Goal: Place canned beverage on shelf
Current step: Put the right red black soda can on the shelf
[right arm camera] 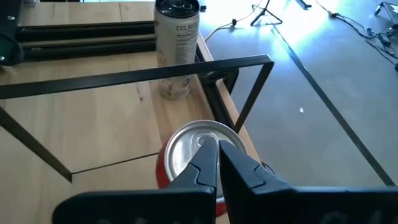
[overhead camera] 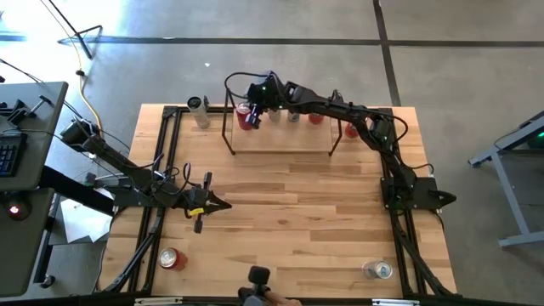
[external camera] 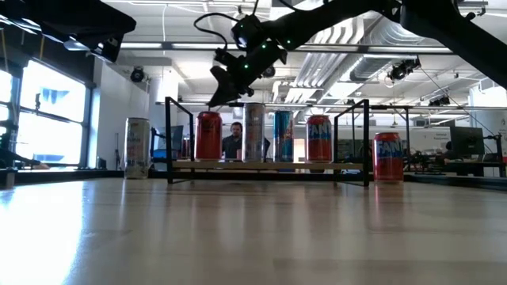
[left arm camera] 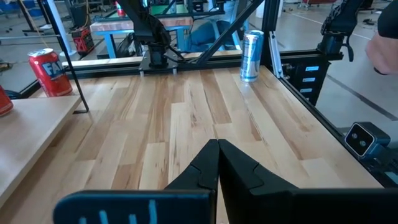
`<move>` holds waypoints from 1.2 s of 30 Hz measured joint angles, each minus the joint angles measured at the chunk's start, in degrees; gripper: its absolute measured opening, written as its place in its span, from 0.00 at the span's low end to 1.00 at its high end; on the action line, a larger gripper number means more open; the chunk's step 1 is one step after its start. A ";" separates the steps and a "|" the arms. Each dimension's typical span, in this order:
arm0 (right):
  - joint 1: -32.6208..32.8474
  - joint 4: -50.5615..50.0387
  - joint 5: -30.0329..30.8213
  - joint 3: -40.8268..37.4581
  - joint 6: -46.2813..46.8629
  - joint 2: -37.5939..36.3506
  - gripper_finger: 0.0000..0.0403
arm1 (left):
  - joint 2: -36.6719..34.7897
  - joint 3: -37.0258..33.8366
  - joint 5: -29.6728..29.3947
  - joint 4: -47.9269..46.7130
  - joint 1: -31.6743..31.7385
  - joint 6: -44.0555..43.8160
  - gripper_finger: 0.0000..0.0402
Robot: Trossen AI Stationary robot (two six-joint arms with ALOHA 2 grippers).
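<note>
The shelf (external camera: pixel 269 165), a light board in a black rod frame, stands at the table's far middle. A red can (external camera: pixel 208 136), a silver can (external camera: pixel 253 132), a blue can (external camera: pixel 283 136) and a red Fanta can (external camera: pixel 318 138) stand upright on it. My right gripper (right arm camera: pixel 216 144) is shut and hangs just above the silver top of the red can (right arm camera: pixel 189 146) at the shelf's left end, with a small gap showing in the low view (external camera: pixel 215 100). My left gripper (left arm camera: pixel 217 144) is shut and waits over the table's left middle (overhead camera: pixel 223 204).
A tall silver can (overhead camera: pixel 198 109) stands on the table left of the shelf, and a red Fanta can (external camera: pixel 387 157) stands to its right. Near the front edge stand a red can (overhead camera: pixel 170 258) and a silver can (overhead camera: pixel 378 270). Bare wood lies between them.
</note>
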 joint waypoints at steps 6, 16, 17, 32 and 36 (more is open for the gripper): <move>0.03 1.41 -0.04 0.00 0.00 0.00 0.00 | 0.00 0.00 -0.08 0.02 0.00 0.26 0.00; 0.07 0.49 -1.11 0.00 0.88 0.00 0.00 | 0.00 0.00 -0.26 0.04 0.00 0.69 0.00; 0.07 0.00 -1.13 0.00 0.87 0.00 0.00 | 0.00 0.00 -0.27 0.04 0.00 0.70 0.00; 0.07 -1.33 0.36 -0.02 0.81 0.94 0.00 | 0.00 0.00 -0.38 0.08 -0.02 0.50 0.00; 0.19 1.32 -0.79 0.02 1.01 1.61 0.00 | 0.02 0.00 -0.43 0.20 -0.02 0.50 0.00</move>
